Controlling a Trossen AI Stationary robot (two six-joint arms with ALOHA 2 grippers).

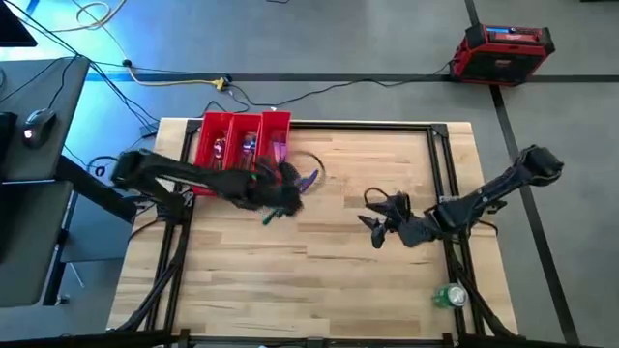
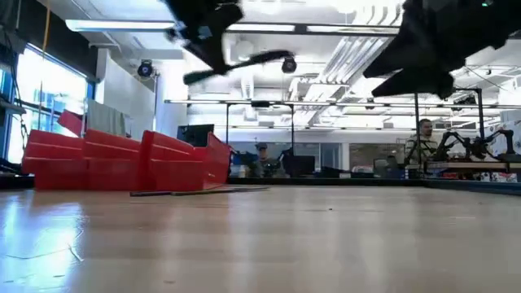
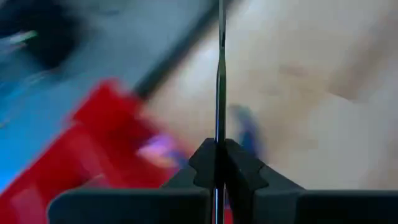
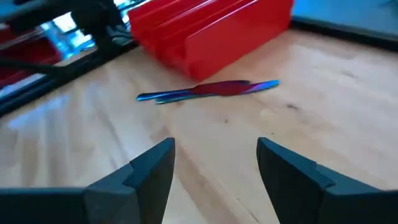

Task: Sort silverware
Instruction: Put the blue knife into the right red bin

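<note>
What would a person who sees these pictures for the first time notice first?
Probably the red tray at the table's far left edge, with rainbow silverware in its compartments. Next, the left end effector beside the tray, shut on a thin piece of silverware seen edge-on, lifted above the table. The right end effector waits open at the right, facing more silverware pieces lying on the wood in front of the tray.

Grey floor (image 1: 338,39) w/ dark tape lines, cables trailing across it. Red-and-black case (image 1: 505,48) sits on the floor beyond the wooden desk (image 1: 319,280). Side table (image 1: 29,116) w/ a mouse (image 1: 37,123). Ceiling strip lights (image 2: 342,31) overhead, big window (image 2: 41,89), monitors and people in the bkgd.
</note>
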